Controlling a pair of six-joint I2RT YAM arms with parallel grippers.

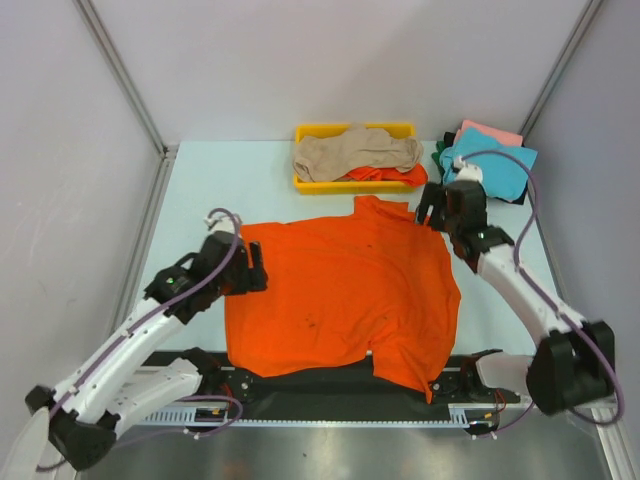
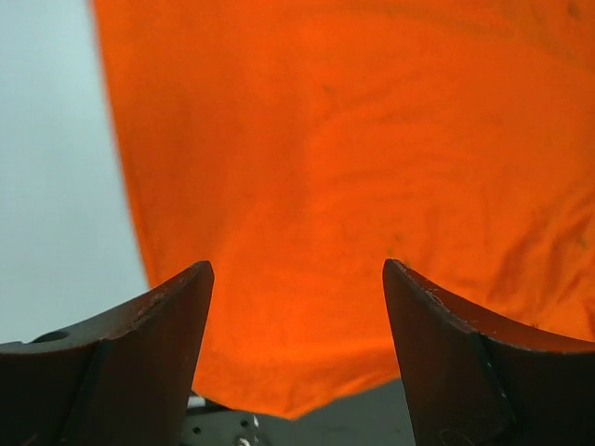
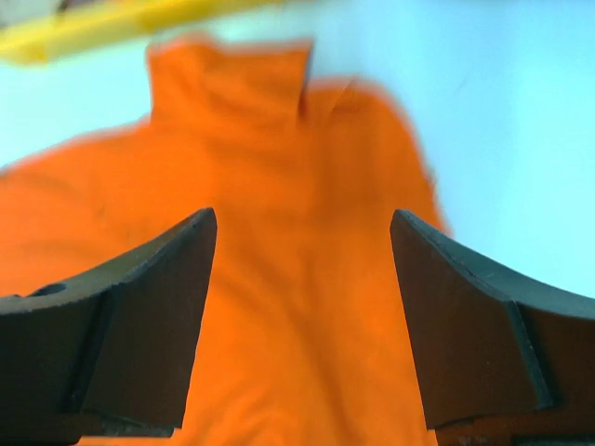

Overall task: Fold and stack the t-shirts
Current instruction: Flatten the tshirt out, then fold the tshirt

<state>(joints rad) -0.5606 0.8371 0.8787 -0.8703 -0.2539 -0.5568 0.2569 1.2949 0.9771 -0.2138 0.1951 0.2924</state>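
Nearest, at lower centre, the orange t-shirt is lying spread on the table, its hem reaching the near edge. At its left edge the left gripper is hovering, jaws spread, gripping nothing. By the shirt's upper right corner the right gripper is likewise standing released. Farther up, a beige t-shirt is lying in the yellow tray. The teal t-shirt, pink t-shirt and dark green t-shirt are sitting piled at upper right.

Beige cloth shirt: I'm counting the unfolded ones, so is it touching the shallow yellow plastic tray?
Touching. The top view shows the beige cloth shirt heaped inside the shallow yellow plastic tray, resting on it.
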